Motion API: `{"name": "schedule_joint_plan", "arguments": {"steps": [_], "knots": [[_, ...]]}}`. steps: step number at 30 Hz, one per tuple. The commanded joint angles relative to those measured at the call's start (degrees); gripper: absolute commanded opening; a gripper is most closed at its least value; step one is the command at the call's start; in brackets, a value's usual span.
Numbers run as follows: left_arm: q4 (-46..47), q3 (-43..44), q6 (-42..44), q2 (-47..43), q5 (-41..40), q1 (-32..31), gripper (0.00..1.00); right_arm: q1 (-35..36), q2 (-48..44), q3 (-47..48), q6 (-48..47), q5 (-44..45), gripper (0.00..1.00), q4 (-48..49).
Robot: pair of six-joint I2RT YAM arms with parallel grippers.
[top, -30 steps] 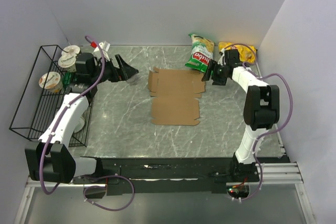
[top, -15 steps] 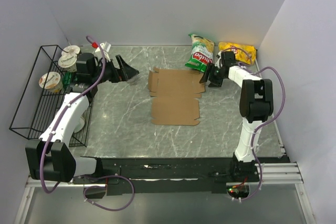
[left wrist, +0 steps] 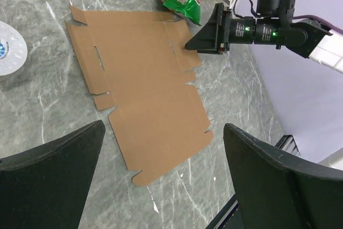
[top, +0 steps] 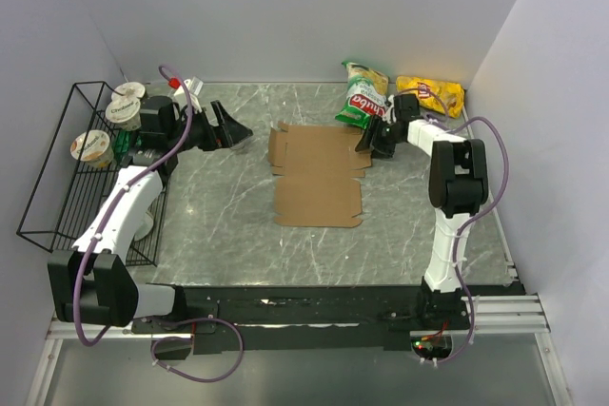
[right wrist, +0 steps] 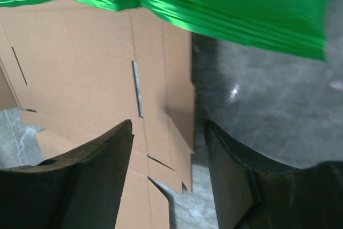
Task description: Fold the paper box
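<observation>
Your paper box lies flat and unfolded on the marbled worktop in the middle of the top view. Its upper right corner is just beside the green snack bag.

Treat the box as light, thin and fairly stiff. It should bend cleanly only along its scored lines. Lying flush, it gives you no edge to pinch from above, so expect it to slide rather than lift. Take it at a tabbed side flap, where the notches free the edge.

The right gripper has its fingers apart, low over the box's right-hand edge, holding nothing. The left gripper hangs with its fingers wide apart at the upper left of the top view, well clear of the board.

The box is unprinted. The green bag shows white letters on a red patch, seemingly reading "Chuba".
</observation>
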Motion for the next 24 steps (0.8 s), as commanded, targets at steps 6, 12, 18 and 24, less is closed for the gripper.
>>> {"name": "schedule_joint_plan", "arguments": {"steps": [6, 12, 18, 24], "knots": [[0.1, 2.27, 0.96, 0.27, 0.88, -0.19, 0.99, 1.41, -0.28, -0.2, -1.14, -2.51, 0.41, 3.22], [-0.08, 2.45, 1.14, 1.59, 0.71, -0.19, 0.99, 1.5, -7.83, -5.2, -2.63, -4.53, 0.1, 8.24], [0.18, 2.19, 1.14, 1.86, 0.09, -0.19, 0.99, 1.94, -20.38, -15.03, -6.23, -6.12, 0.0, 11.76], [2.03, 1.4, -0.17, 1.85, 2.63, 1.3, 0.96, 2.2, -40.05, -27.95, -8.26, -5.42, 0.0, 13.08]]}}
